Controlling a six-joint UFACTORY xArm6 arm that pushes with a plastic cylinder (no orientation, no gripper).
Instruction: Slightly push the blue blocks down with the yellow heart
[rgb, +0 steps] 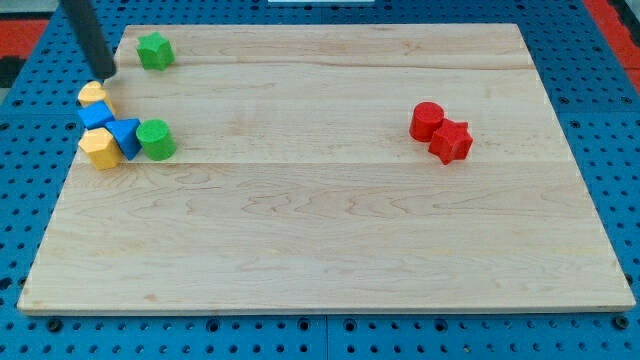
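Observation:
My tip (105, 75) sits at the view's upper left, just above a yellow block (93, 96), which looks like the heart. Right below that block lies a blue block (97, 117), and a second blue block (125, 136) touches it lower right. Another yellow block (100, 148) lies at the bottom left of this cluster. A green cylinder (156, 139) touches the second blue block on its right. The tip is close to the upper yellow block; I cannot tell if it touches it.
A green star-like block (155, 50) lies near the board's top edge, right of my rod. A red cylinder (427, 121) and a red star-like block (451, 141) touch each other at the view's right. The board's left edge (62, 190) runs close to the cluster.

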